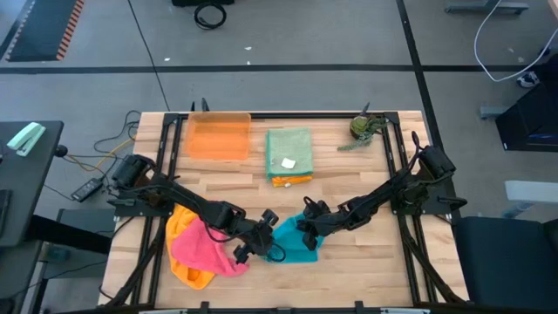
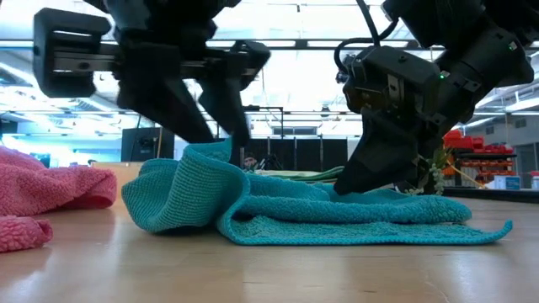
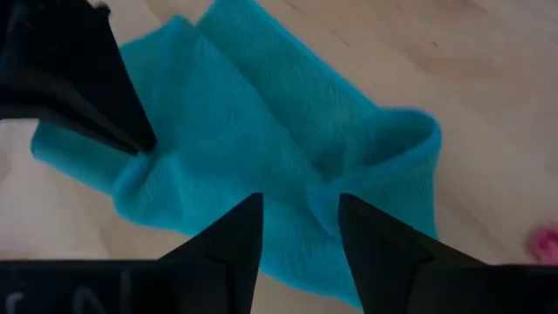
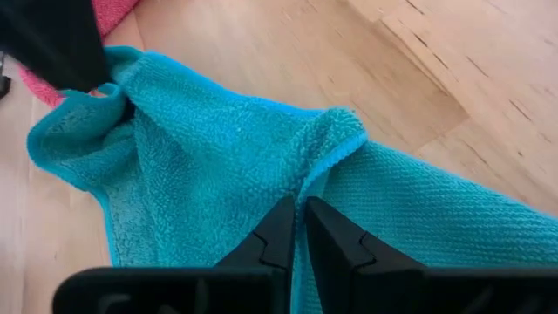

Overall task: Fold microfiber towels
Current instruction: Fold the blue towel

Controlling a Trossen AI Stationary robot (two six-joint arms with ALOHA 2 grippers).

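Teal towel (image 1: pixel 295 241) lies front-centre, half folded. My right gripper (image 4: pixel 299 228) is pinched shut on a ridge of it, pinning that edge. My left gripper (image 3: pixel 301 228), jaws parted, hovers over the other fold, ready to catch it for doubling over.

Wooden table (image 1: pixel 366 192) with teal towel (image 1: pixel 292 240), pink-and-orange towel heap (image 1: pixel 196 253), folded stack (image 1: pixel 289 157), orange tray (image 1: pixel 218 137), small plant (image 1: pixel 362 129).
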